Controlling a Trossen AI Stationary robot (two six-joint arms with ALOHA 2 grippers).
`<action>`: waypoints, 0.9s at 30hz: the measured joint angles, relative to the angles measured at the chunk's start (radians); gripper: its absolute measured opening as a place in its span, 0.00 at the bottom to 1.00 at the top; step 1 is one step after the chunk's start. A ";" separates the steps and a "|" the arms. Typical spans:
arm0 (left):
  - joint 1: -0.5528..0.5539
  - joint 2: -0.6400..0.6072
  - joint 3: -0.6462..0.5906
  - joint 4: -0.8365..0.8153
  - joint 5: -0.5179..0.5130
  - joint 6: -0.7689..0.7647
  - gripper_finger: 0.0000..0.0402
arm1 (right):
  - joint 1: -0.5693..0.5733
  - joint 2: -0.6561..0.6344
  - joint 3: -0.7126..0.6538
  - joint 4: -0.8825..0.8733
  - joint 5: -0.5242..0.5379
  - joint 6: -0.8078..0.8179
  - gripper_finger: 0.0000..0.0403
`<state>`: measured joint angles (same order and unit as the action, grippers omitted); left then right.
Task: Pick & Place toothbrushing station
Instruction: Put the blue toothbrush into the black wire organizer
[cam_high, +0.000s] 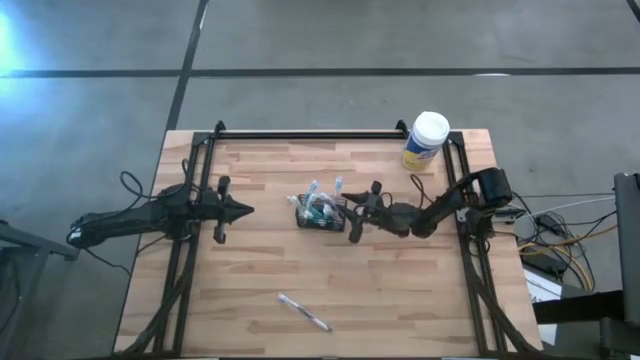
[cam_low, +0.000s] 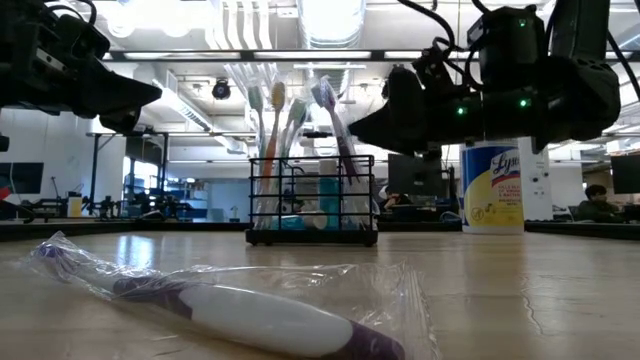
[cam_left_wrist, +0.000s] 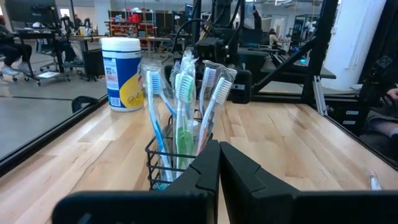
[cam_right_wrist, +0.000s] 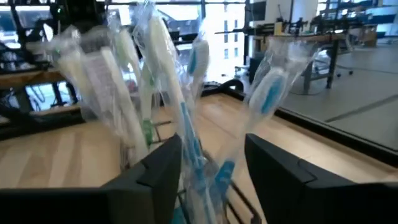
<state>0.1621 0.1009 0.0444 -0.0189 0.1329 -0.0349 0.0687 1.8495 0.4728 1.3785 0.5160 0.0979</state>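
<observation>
The toothbrushing station (cam_high: 320, 213) is a small black wire-mesh holder standing on its base at the table's middle. Several wrapped toothbrushes (cam_low: 290, 130) stand upright in it. It also shows in the low view (cam_low: 312, 205) and the left wrist view (cam_left_wrist: 166, 163). My right gripper (cam_high: 352, 214) is open just right of the holder, at the height of the brush heads (cam_right_wrist: 214, 168). The brushes (cam_right_wrist: 186, 93) rise just beyond its fingers, and no touch shows. My left gripper (cam_high: 243, 210) is shut and empty, left of the holder, pointing at it (cam_left_wrist: 219, 171).
A white-lidded, yellow-labelled canister (cam_high: 426, 140) stands at the far right of the table. One wrapped toothbrush (cam_high: 303, 312) lies flat near the table's near edge, and fills the foreground of the low view (cam_low: 230, 310). Bare wood lies between it and the holder.
</observation>
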 joint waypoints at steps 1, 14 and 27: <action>0.000 0.000 0.000 0.000 0.000 0.000 0.03 | 0.002 -0.004 0.000 0.003 0.008 0.000 0.44; 0.000 0.000 0.000 0.000 0.000 -0.013 0.03 | 0.045 -0.223 0.001 -0.238 0.074 -0.045 0.51; 0.000 -0.001 0.000 0.009 0.000 -0.012 0.03 | 0.051 -0.396 0.401 -1.174 0.071 0.030 0.51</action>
<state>0.1622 0.1001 0.0444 -0.0102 0.1331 -0.0466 0.1194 1.4536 0.8741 0.2042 0.5875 0.1276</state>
